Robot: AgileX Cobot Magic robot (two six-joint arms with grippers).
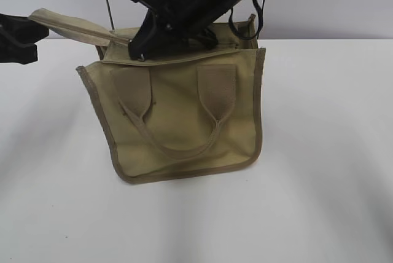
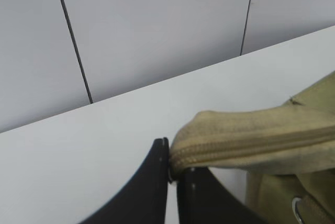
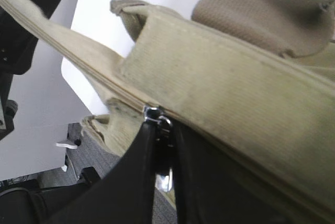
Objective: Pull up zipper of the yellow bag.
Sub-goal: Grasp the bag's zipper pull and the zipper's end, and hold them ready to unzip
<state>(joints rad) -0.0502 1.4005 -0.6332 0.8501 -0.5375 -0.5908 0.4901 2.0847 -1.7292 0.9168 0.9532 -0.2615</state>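
The yellow bag (image 1: 184, 121) stands upright on the white table, its front handle hanging down. My left gripper (image 1: 24, 37) is shut on the end tab of the zipper tape (image 2: 209, 140) and holds it stretched out to the left, level with the bag's top. My right gripper (image 1: 142, 47) reaches down onto the bag's top panel and is shut on the grey metal zipper pull (image 3: 159, 122), which sits near the bag's left top corner. The zipper (image 3: 94, 72) runs as a closed line from the pull toward the left gripper.
The white table (image 1: 319, 183) spreads around the bag on all sides. A pale panelled wall (image 2: 157, 25) stands behind it. The right arm's black body and cables (image 1: 245, 11) hang over the bag's top right.
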